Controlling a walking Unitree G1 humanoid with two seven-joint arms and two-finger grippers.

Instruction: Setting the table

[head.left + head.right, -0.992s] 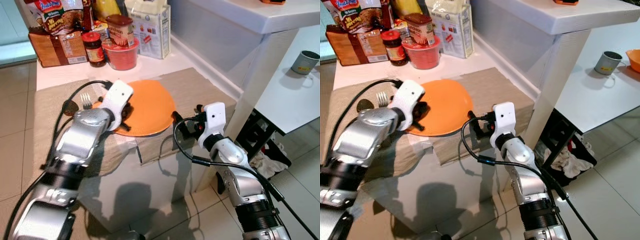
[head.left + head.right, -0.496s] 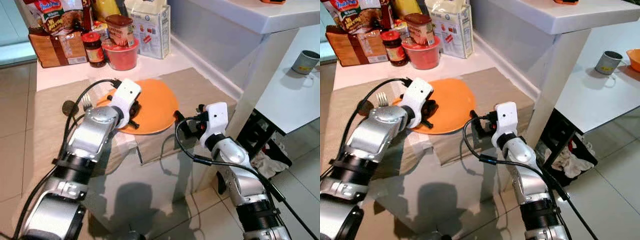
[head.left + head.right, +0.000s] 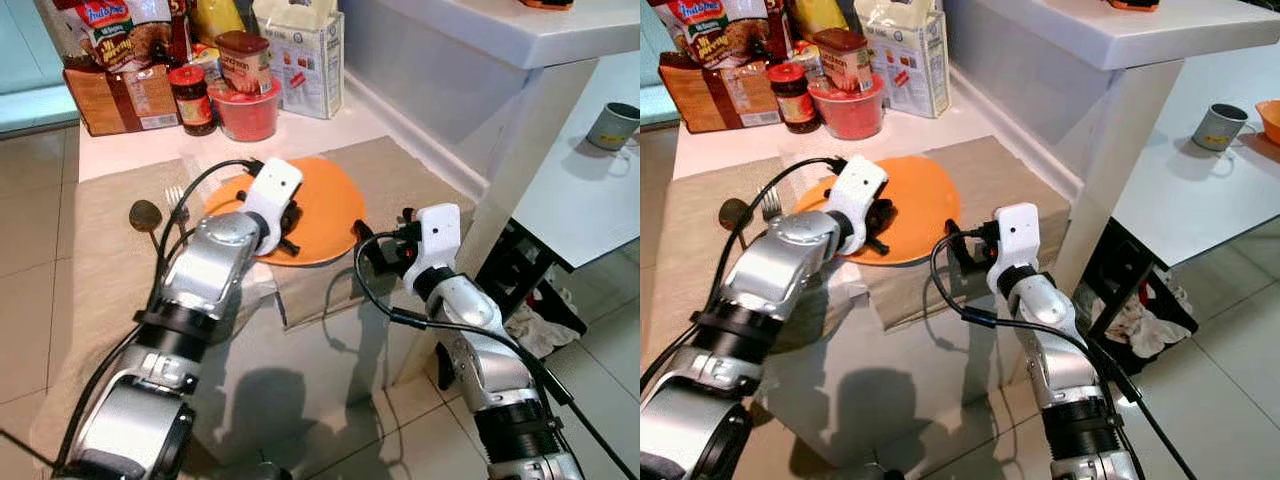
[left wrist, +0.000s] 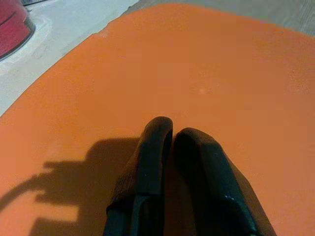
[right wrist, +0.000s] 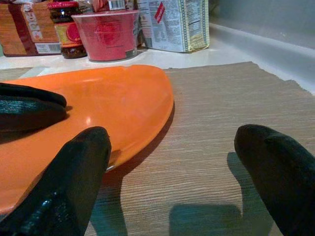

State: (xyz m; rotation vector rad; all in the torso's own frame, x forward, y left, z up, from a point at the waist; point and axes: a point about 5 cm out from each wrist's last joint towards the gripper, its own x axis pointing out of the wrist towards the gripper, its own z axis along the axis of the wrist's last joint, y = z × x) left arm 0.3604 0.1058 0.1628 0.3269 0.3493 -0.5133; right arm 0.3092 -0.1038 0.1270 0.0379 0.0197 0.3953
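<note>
in the left eye view i see the orange plate (image 3: 325, 205) lying on the beige placemat (image 3: 100, 250), near the table's front edge. my left gripper (image 3: 285, 228) rests on the plate's near-left part. a fork (image 3: 175, 200) and a spoon (image 3: 146, 215) lie on the mat just left of the plate. my right gripper (image 3: 372, 255) is at the plate's right edge, low over the mat.

in the right eye view, a red cup (image 3: 848, 108), a jar (image 3: 792, 92) and a carton (image 3: 902, 55) stand behind the plate.

in the left wrist view the two fingers (image 4: 147, 172) are pressed together, holding nothing, over the orange surface.

in the right wrist view the fingers (image 5: 74, 182) stand wide apart, one just beside the plate's rim.
</note>
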